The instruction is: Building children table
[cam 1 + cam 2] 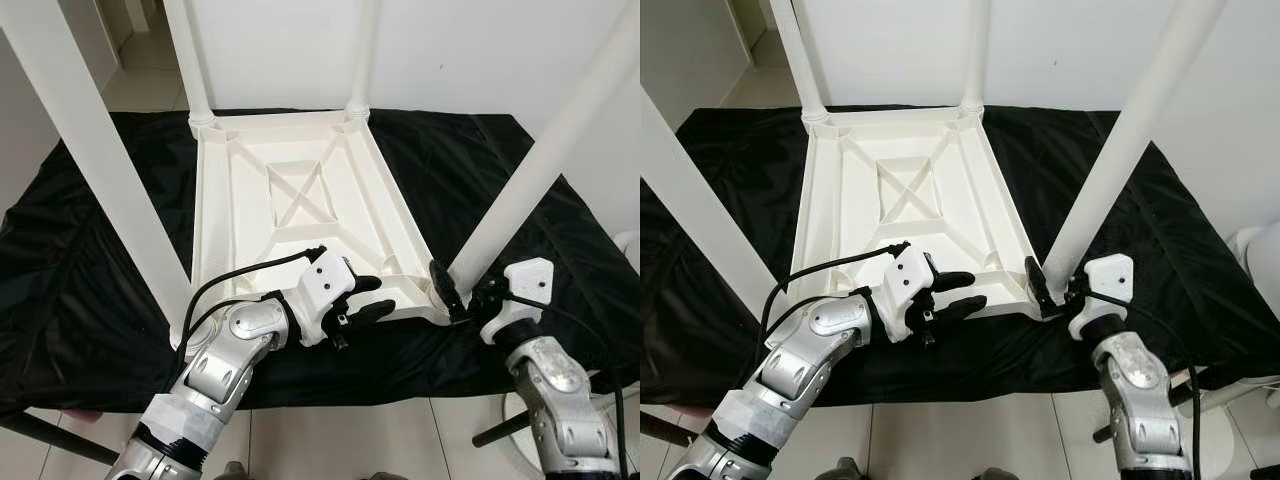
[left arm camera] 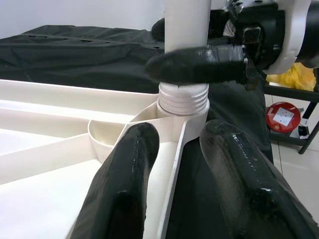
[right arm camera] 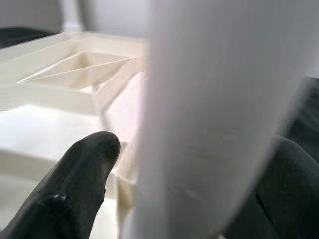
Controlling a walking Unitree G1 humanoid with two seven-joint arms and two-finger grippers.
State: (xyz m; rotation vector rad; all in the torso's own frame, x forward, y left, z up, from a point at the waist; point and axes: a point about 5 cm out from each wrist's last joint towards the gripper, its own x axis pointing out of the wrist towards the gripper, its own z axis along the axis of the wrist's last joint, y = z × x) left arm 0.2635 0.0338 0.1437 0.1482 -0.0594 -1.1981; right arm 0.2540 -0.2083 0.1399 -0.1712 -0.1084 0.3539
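A white children's table [image 1: 300,190] lies upside down on a black cloth [image 1: 90,250], with its legs pointing up. My right gripper [image 1: 452,292] is open around the near-right leg [image 1: 530,170] just above its threaded collar [image 2: 183,99]. The right wrist view has that leg [image 3: 214,114] between one finger [image 3: 79,174] and the other. My left gripper [image 1: 368,298] is open at the table's near rim, close to that corner. Its two fingers [image 2: 124,184] straddle the rim, one over the inside and one over the cloth.
The near-left leg [image 1: 110,170] and two far legs [image 1: 190,60] stand up around the work area. Tiled floor [image 1: 330,440] lies in front of the cloth. A white round object [image 1: 1260,260] and a black stand [image 1: 500,430] sit to the right.
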